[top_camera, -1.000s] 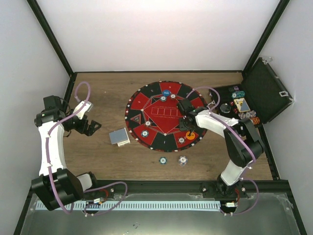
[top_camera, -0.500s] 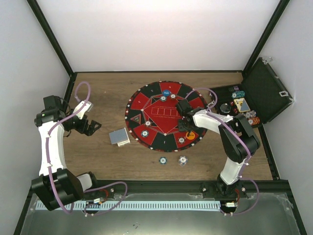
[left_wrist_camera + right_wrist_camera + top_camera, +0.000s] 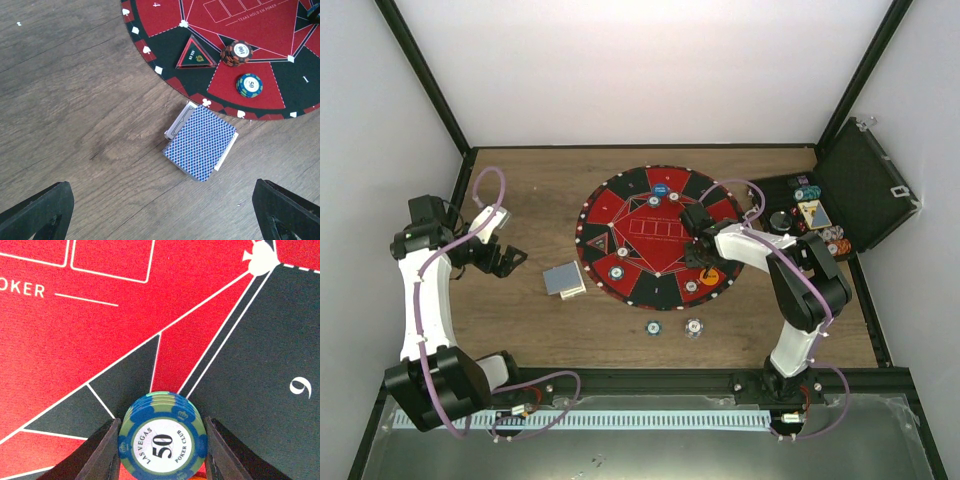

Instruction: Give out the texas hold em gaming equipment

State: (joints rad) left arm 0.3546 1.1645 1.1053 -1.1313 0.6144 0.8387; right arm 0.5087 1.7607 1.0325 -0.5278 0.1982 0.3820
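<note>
Since a second ago, the right arm's elbow has been drawn slightly in toward the mat (image 3: 620, 205) and the right hand (image 3: 698, 255) has been shifted a little to the left. The left arm is seen unchanged.

From above, the right hand is seen low over the mat's near right part, just beside the orange disc (image 3: 710, 277). The blue disc (image 3: 660, 189) lies at the mat's far edge. The cards (image 3: 563, 279) are stacked on the wooden surface (image 3: 520, 320), just off the mat's left rim, and the left hand (image 3: 510, 258) is held near them. A dark-edged chip (image 3: 652, 327) and a pale chip (image 3: 693, 327) lie on the surface in front of the mat. The open case (image 3: 860, 185) stands at the right.

In the left wrist view, the left hand (image 3: 160, 217) is spread wide, with nothing between its fingers (image 3: 35, 212). The cards (image 3: 201, 142) lie back up, touching the mat's rim. On the mat (image 3: 165, 15), a brown chip stack (image 3: 237, 52) and a single teal chip (image 3: 249, 85) are set close together.

In the right wrist view, the right hand (image 3: 162, 452) is closed narrowly on a teal chip stack (image 3: 162, 440) marked 50. Its fingers (image 3: 102, 452) are pressed against both sides, and the stack stands on the mat (image 3: 75, 340).
</note>
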